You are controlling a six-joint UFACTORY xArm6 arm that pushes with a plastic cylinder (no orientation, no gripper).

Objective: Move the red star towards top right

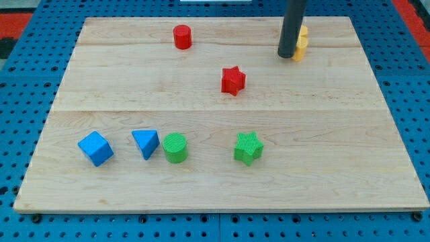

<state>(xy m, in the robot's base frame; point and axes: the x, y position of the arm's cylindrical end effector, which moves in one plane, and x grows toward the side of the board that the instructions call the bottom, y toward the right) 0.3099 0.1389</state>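
While the tip (287, 55) rests against the yellow block (301, 44), holding nothing as no jaws are fitted, the red star (233, 80) lies down-left of it, apart. Advise circling beneath, then pushing up-right across the surface (349, 154).

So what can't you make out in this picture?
- yellow block: in the camera view, mostly hidden behind the rod; its shape is unclear.
- rod: its upper part is cut off by the view's top edge.
- my tip: whether it touches the yellow block cannot be told.
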